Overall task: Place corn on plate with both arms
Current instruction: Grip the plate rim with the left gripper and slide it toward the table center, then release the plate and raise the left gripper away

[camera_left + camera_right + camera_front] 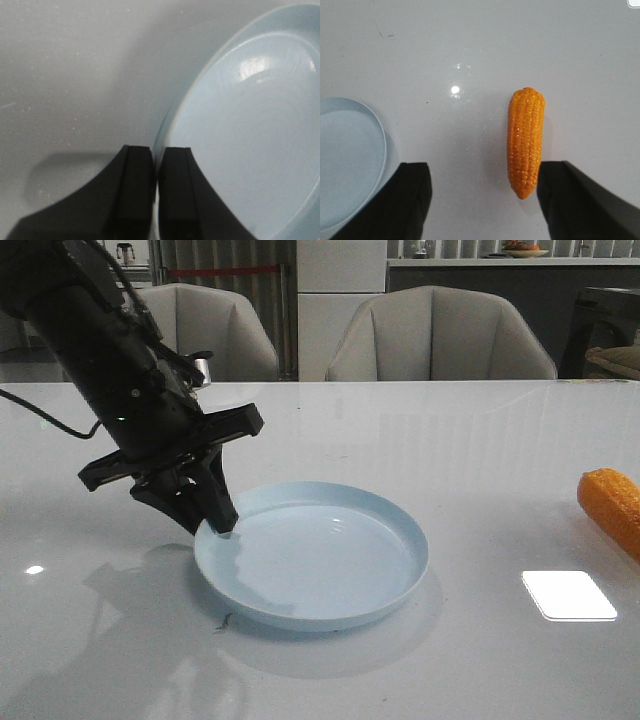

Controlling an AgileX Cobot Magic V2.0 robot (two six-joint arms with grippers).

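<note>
The pale blue plate [330, 552] lies in the middle of the white table. My left gripper [225, 524] is opening at the plate's left rim. In the left wrist view its two black fingers [135, 190] are opening at the rim of the plate [250, 125], and the gripper [156, 149] shows only a thin gap. The orange corn [612, 506] lies on the table at the far right, apart from the plate. In the right wrist view my right gripper [485, 169] is open above the table. The corn [525, 141] lies lengthwise just inside one finger, untouched. The plate's edge [350, 150] shows at the side.
Two beige chairs [440, 335] stand behind the table's far edge. A bright patch of reflected light [568, 595] lies on the table between plate and corn. A small dark mark [222, 622] sits by the plate's front rim.
</note>
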